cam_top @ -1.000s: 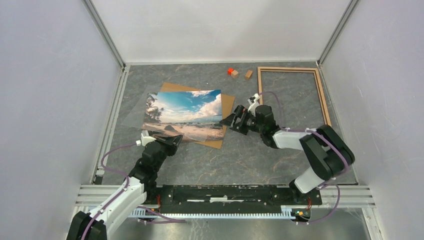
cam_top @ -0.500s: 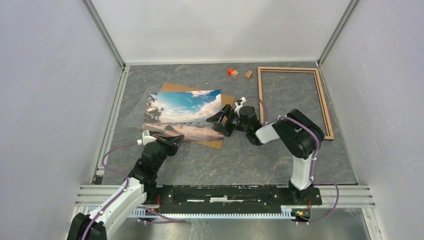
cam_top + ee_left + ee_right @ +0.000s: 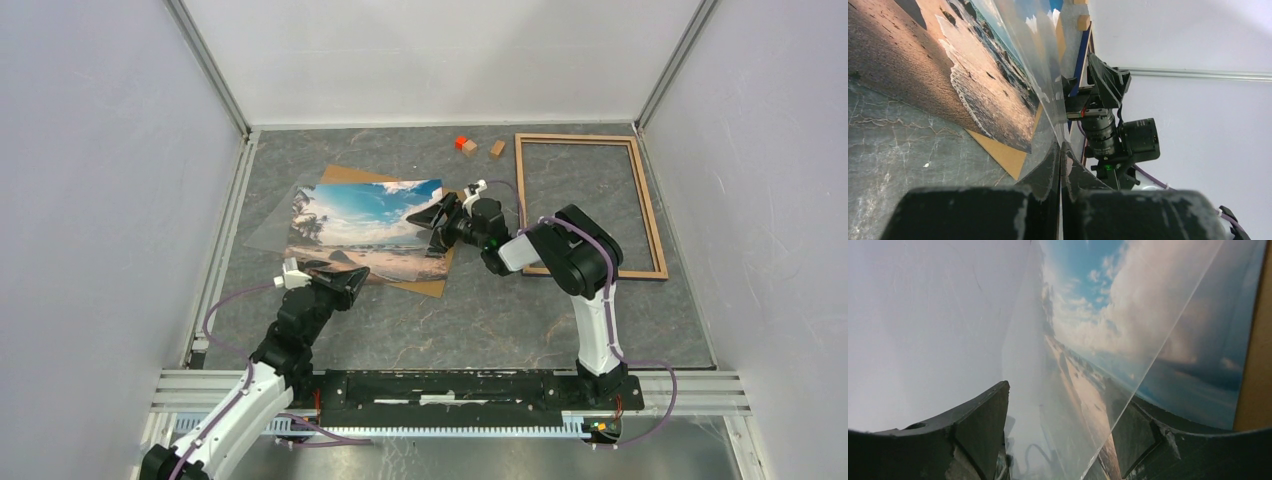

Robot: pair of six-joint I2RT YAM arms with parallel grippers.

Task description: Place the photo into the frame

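Right hand [image 3: 432, 214] has reached the photo [image 3: 365, 225], open wide; left hand [image 3: 352, 283] pinches clear sheet [image 3: 272, 228]

Blue-sky, tan-sand beach photo [image 3: 370, 228]; grey marbled table [image 3: 500, 310]
Beside the photo: brown board [image 3: 345, 174], light-wood frame [image 3: 575, 137], red block [image 3: 461, 142], tan blocks [image 3: 497, 148].

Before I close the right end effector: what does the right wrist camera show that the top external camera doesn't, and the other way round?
Only the right wrist view: the clear sheet's edge running between the right end effector's open fingers, not yet pinched. Only the top external view: the frame lying empty at the far right, small blocks beside it, and the left end effector at the photo's near edge. Both: the photo on the brown board.
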